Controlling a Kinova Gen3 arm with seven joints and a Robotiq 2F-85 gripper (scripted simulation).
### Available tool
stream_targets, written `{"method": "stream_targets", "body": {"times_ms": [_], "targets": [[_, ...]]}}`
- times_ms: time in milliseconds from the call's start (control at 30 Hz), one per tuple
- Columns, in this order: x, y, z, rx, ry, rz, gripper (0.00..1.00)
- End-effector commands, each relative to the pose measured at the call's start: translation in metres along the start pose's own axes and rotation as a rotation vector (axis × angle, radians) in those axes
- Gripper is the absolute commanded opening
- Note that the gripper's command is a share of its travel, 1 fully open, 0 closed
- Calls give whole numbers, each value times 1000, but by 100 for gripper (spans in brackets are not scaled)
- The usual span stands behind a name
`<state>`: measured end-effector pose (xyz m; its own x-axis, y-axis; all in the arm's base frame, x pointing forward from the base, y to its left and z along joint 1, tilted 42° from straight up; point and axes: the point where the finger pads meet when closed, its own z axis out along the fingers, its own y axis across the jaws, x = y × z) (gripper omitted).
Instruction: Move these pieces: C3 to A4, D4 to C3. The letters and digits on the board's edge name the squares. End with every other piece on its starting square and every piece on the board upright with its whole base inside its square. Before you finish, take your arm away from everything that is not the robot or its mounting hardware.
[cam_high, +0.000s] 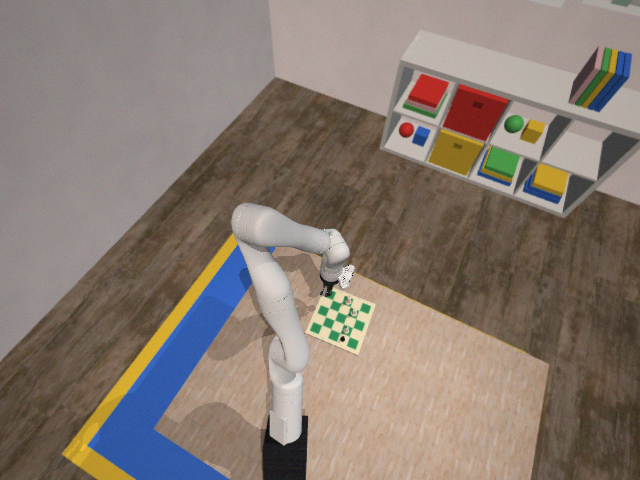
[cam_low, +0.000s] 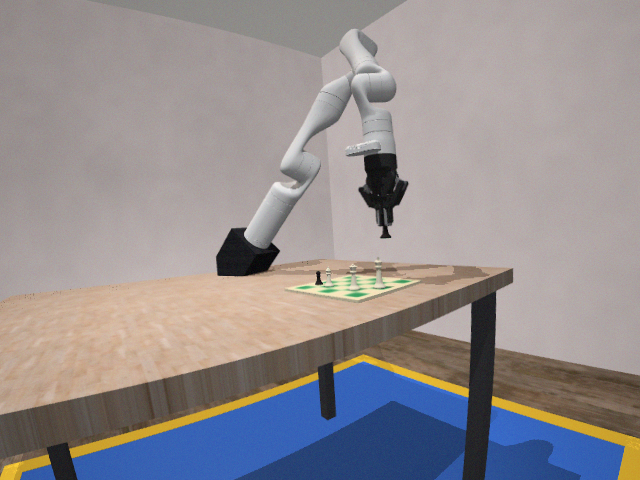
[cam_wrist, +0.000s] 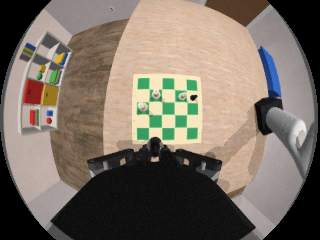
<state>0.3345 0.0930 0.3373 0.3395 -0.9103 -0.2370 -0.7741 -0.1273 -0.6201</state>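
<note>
My gripper (cam_high: 326, 290) (cam_low: 385, 223) (cam_wrist: 155, 147) is shut on a small black chess piece (cam_low: 385, 234) (cam_wrist: 155, 142) and holds it high in the air above the far edge of the green and cream chessboard (cam_high: 323, 311) (cam_low: 361, 295) (cam_wrist: 167, 135). On the board stand three white pieces: a small one (cam_low: 328, 277), a taller one (cam_low: 353, 276) and the tallest (cam_low: 378, 272). They also show in the wrist view (cam_wrist: 155, 95) (cam_wrist: 142, 106) (cam_wrist: 180, 96). A black pawn (cam_high: 342, 338) (cam_low: 318, 277) (cam_wrist: 194, 96) stands upright at the board's edge.
The board lies on a wooden table (cam_high: 413, 387) (cam_low: 206, 320) near its far side. The arm's black base (cam_low: 240, 255) is mounted at one table edge. A white shelf (cam_high: 465, 56) (cam_wrist: 40, 87) with coloured blocks stands against the wall, far off.
</note>
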Motion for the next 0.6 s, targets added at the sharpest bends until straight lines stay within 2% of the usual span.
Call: {"method": "stream_targets", "body": {"times_ms": [0, 200, 467, 567], "targets": [[0, 0, 2, -1, -1, 0, 0], [0, 0, 16, -2, -1, 0, 0], [-1, 0, 50, -2, -1, 0, 0], [-1, 0, 54, -2, -1, 0, 0]]}}
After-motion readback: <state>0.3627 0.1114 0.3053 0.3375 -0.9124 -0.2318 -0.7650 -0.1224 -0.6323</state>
